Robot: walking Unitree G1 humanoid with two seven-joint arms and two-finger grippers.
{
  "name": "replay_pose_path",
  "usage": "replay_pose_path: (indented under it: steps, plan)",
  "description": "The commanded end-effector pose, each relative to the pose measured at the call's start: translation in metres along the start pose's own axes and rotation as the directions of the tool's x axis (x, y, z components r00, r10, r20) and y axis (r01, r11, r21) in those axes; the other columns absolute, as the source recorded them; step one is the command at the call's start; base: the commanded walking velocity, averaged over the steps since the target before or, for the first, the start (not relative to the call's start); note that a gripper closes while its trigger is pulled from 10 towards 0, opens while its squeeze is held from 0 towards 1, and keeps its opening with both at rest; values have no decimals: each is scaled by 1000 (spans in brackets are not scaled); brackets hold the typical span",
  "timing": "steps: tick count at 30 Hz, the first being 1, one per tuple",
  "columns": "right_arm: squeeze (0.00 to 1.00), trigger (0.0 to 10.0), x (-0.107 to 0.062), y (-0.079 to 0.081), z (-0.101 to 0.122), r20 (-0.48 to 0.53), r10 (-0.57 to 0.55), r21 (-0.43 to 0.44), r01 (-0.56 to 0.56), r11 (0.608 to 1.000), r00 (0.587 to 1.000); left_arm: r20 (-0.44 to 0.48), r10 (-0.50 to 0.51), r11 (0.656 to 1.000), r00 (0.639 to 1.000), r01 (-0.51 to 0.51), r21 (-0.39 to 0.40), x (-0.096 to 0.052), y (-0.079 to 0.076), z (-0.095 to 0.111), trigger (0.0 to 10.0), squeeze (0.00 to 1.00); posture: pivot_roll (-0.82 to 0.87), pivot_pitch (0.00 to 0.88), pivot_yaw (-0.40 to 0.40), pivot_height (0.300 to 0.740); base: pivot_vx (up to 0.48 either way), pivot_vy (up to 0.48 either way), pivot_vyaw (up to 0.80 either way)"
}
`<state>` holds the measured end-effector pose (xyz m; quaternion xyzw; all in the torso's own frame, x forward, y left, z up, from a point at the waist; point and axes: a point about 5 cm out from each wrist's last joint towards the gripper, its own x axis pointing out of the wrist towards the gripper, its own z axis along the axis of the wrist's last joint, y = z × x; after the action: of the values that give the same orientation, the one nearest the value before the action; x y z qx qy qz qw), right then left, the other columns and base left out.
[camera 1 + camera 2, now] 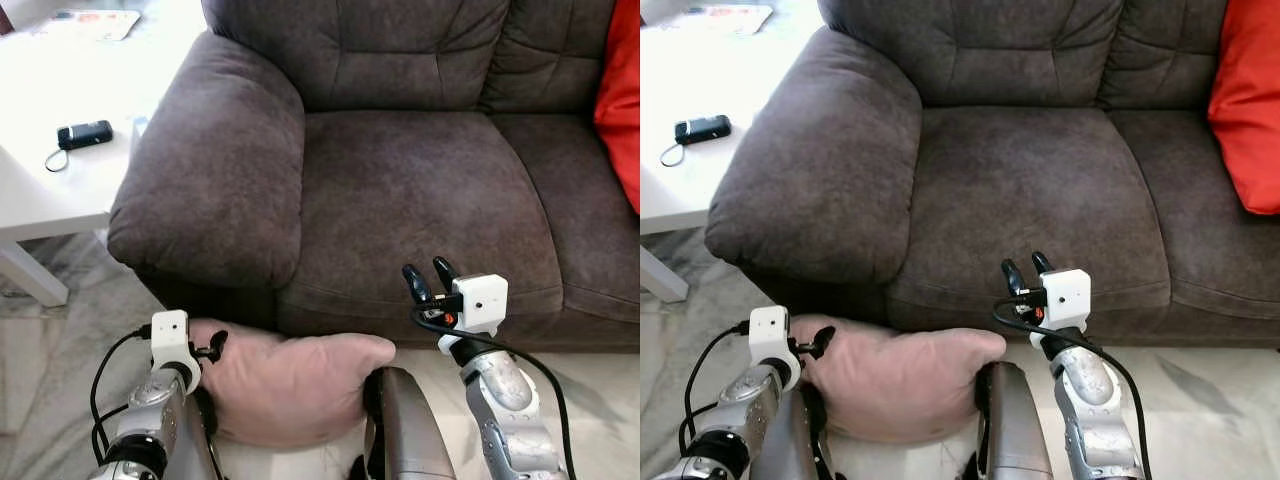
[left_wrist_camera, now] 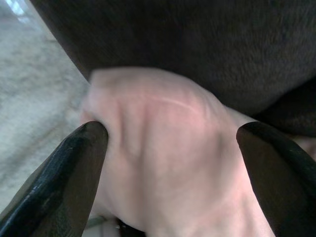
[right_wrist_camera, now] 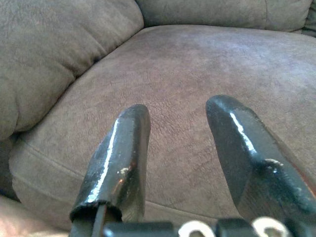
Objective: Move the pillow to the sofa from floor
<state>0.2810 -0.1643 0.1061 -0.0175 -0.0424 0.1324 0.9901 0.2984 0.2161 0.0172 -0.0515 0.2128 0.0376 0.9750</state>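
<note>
A soft, puffy pink pillow (image 1: 290, 385) lay on the marbled floor (image 1: 60, 330) at lower centre, against the brown suede sofa (image 1: 420, 190). The left gripper (image 2: 173, 148) pressed into its creased end, fingers spread wide. The right gripper (image 1: 430, 280) hovered at the seat cushion's front edge, its glossy black fingers apart and empty.

Left tool at the pink pillow, down by the sofa's base

The left tool (image 2: 173, 163) has its two black fingers (image 2: 64, 182) spread wide, one on each side of the soft, creased pillow (image 2: 168, 148). Dark brown sofa (image 2: 197, 44) upholstery looms just behind the pillow, and pale marbled floor (image 2: 39, 84) lies off to one side.
</note>
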Motion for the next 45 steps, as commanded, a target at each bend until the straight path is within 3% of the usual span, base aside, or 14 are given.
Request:
replay_pose_path:
  steps: [1,9,15,21,27,28,29,30,45]
  plan:
    - [0,10000,-4,-3,3,-1,0,0,0,1000,1000,-17,10,1000,1000,-10,-7,-1,1,-6,10000,0,-131,230,-113,498,0,0,0]
    - [0,10000,-9,-7,10,-7,21,-9,-21,1000,1000,-5,63,998,998,-63,-21,-1,1,-8,10000,0,-150,258,-151,498,0,0,0]
    - [0,10000,-11,-7,11,-26,34,-7,-34,999,999,47,155,987,987,-153,-45,-2,13,-1,10000,0,-149,270,-168,498,0,0,0]
    - [0,10000,-13,-7,12,-33,39,-7,-40,999,999,95,170,984,981,-163,-78,-1,15,9,10000,0,-159,276,-176,498,0,0,0]
    - [0,10000,-16,-10,12,-41,35,-9,-35,999,999,85,175,983,981,-169,-67,1,14,10,10000,0,-165,279,-179,498,0,0,0]
    - [0,10000,-17,-11,12,-43,34,-9,-34,999,999,78,180,982,981,-175,-63,2,15,10,3765,0,-165,279,-179,498,0,0,0]
    - [0,10000,-17,-11,12,-43,34,-9,-34,999,999,78,180,982,981,-175,-63,2,15,10,3765,0,-165,279,-179,498,0,0,0]
    - [0,10000,-17,-11,12,-44,34,-9,-35,999,998,67,177,983,982,-174,-55,2,14,9,0,0,-165,278,-179,498,0,0,0]
    - [0,10000,-12,-14,11,-42,28,-14,-28,999,999,21,137,990,990,-136,-40,5,7,5,0,0,-162,250,-168,498,0,0,0]
